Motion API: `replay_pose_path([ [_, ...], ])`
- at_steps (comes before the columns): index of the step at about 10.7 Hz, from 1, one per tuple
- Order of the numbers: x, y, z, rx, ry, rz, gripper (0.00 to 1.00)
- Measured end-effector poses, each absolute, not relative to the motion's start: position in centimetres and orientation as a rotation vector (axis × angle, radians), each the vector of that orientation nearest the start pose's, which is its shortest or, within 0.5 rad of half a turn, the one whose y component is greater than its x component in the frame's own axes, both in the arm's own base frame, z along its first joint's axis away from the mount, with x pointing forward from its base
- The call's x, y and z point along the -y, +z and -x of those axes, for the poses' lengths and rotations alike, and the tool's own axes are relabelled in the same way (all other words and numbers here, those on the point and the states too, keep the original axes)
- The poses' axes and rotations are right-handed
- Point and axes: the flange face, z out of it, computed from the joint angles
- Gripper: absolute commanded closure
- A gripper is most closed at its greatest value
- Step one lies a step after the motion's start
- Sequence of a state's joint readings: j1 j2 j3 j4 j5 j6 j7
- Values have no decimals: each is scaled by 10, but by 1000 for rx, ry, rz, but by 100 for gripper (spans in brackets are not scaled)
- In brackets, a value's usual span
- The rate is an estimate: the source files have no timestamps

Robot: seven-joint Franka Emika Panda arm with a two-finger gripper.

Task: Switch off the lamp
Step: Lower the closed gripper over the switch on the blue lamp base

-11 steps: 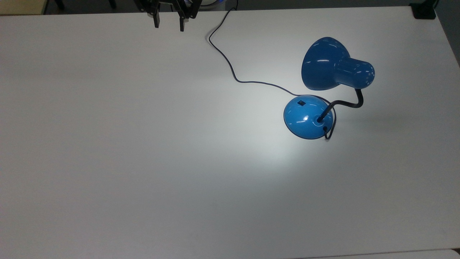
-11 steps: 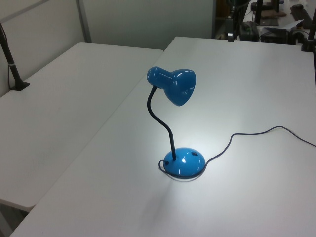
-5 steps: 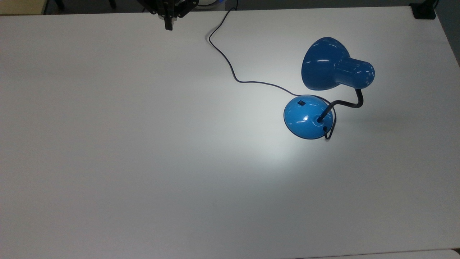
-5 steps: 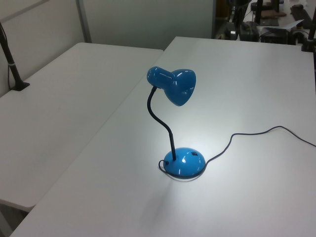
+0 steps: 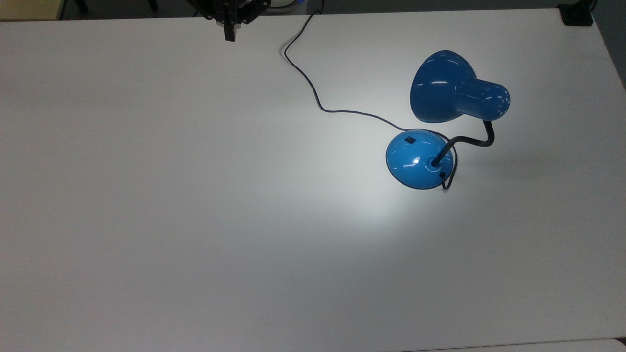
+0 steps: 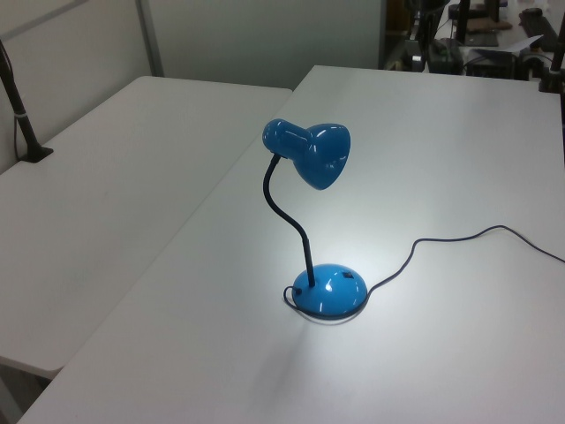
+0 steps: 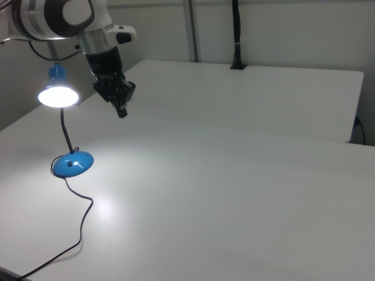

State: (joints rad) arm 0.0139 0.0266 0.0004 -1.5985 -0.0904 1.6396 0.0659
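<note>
I read the lamp [image 5: 442, 122] as lit; its base [image 5: 418, 158] sits toward the top view's right, well inside the table [image 5: 146, 195] edges; the cord [image 5: 313, 93] runs off the far edge. The gripper [image 5: 229, 35] hangs at that far edge, fingers together, well apart from the lamp; broad bare tabletop lies between them.

The lamp [image 5: 442, 122] stands on the white table, lit: its shade glows bright in the right view and a pale pool of light falls beside its base [image 5: 419, 159]. It is glossy blue, with a bell-shaped shade [image 6: 311, 152] tilted downward on a bent black gooseneck [image 6: 287, 216]. A small dark patch on the domed base is probably the switch [image 5: 410, 140]. A thin black cord [image 5: 313, 85] snakes away across the table.
</note>
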Motion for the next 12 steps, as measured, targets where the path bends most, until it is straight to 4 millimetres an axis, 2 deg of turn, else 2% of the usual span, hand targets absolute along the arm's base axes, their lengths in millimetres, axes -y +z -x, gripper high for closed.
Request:
replay_pose_path([
  [2, -3, 599, -568, -59, -17, 3231, 100],
  [4, -20, 581, -567, -2, 30, 3232, 100],
  [6, -54, 550, -565, 106, 14, 3229, 100],
  [9, -113, 492, -551, 296, 4, 3214, 100],
  [12, -175, 442, -530, 600, -73, 3157, 100],
])
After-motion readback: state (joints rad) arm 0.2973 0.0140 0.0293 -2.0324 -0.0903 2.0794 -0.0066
